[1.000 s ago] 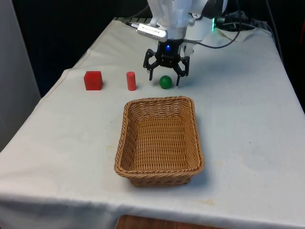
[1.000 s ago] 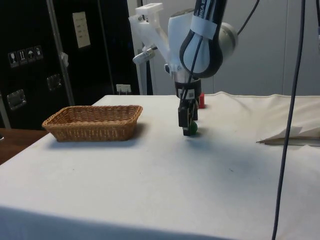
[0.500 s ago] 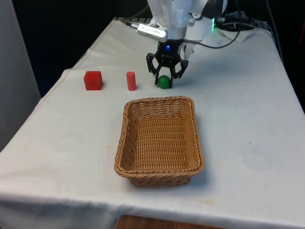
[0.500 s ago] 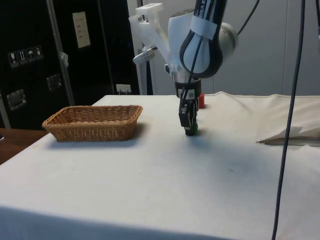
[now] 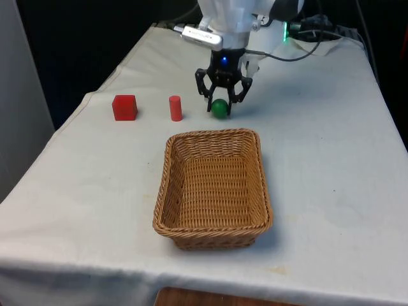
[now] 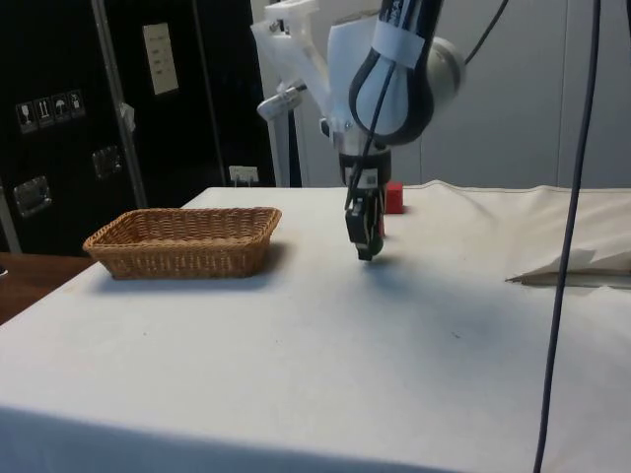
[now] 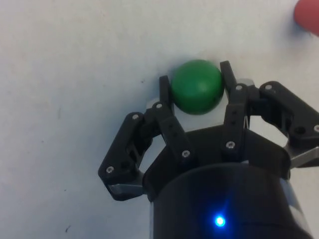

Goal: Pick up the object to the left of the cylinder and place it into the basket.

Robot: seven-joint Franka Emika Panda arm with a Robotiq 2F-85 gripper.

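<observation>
No writing is legible. In the front view's upper left sits a matte red cube (image 5: 124, 107), then an upright red cylinder (image 5: 175, 108). The black gripper (image 5: 220, 107) clenches a smooth green ball (image 5: 219, 109) upper centre, above the woven wicker basket (image 5: 167, 191).

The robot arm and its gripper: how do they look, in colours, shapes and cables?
The arm is white, with rounded, smooth segments and a black band near its joint. Dark cables hang beside it and run behind its base. The gripper is black, with two thin fingers carried on jointed link bars fixed by small silver screws, below a round black body.
</observation>
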